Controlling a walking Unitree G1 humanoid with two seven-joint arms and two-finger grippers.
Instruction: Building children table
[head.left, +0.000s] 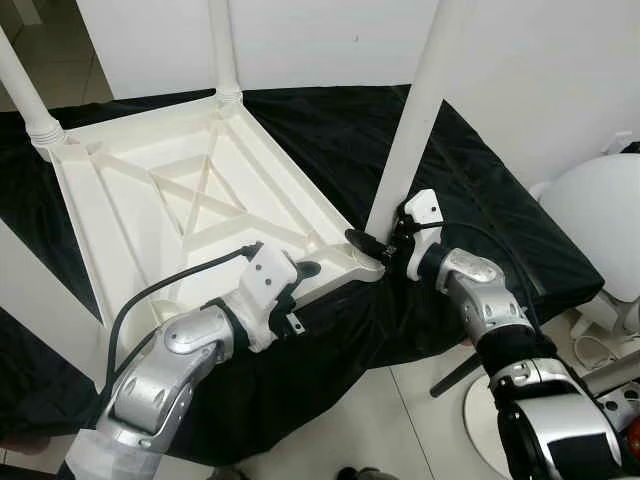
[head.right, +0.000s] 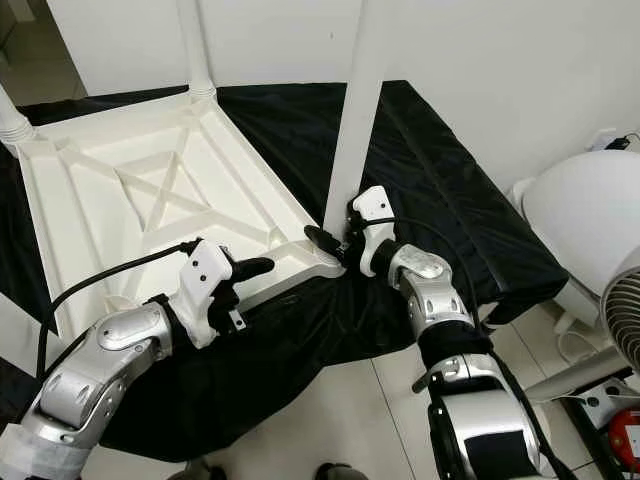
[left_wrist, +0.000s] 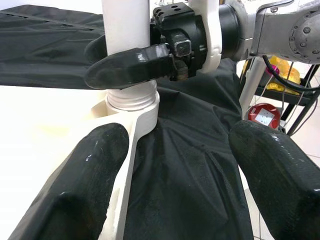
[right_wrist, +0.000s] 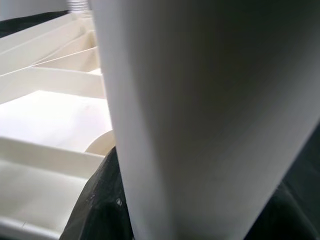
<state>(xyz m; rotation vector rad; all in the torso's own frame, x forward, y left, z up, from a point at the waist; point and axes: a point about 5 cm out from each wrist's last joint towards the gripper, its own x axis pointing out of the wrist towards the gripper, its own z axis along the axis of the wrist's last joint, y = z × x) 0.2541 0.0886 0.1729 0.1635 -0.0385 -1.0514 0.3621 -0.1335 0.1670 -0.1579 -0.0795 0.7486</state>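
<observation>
Four legs on tabletop (head.left: 190, 200) — right end effector (head.left: 368, 243) grips nearest leg (head.left: 420, 110); left end effector (head.left: 305, 272) open.

Even, bright indoor light, soft shadows and sheen on the black cloth (head.left: 480, 200); the close table leg (right_wrist: 200, 115) blurs out of focus.

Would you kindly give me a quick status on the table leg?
Right gripper shut on white leg at corner socket. Left gripper open beside tabletop edge. Tabletop inverted on black cloth. Nothing blocking.
</observation>
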